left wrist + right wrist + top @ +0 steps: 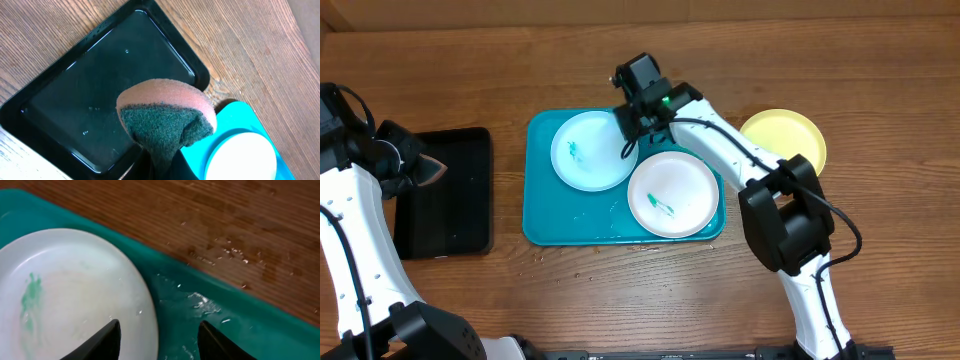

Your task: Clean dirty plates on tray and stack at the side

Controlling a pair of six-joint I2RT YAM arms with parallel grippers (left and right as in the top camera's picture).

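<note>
The teal tray (540, 228) holds the light blue plate (588, 152) at its left and the white plate (672, 192) at its right, each with a small green smear. The yellow-green plate (782, 140) lies on the table right of the tray. My right gripper (630, 125) is open, and in the right wrist view its fingers (159, 335) straddle the right rim of the light blue plate (75, 295), above the wet tray (240, 325). My left gripper (425, 170) is shut on a sponge (167, 115), orange on top and green beneath, held over the black tray.
The smaller black tray (445, 190) lies left of the teal tray; it fills the left wrist view (100, 85), with the teal tray's corner (235, 120) and a plate (242, 157) at lower right. Water drops lie on the wood (232, 252).
</note>
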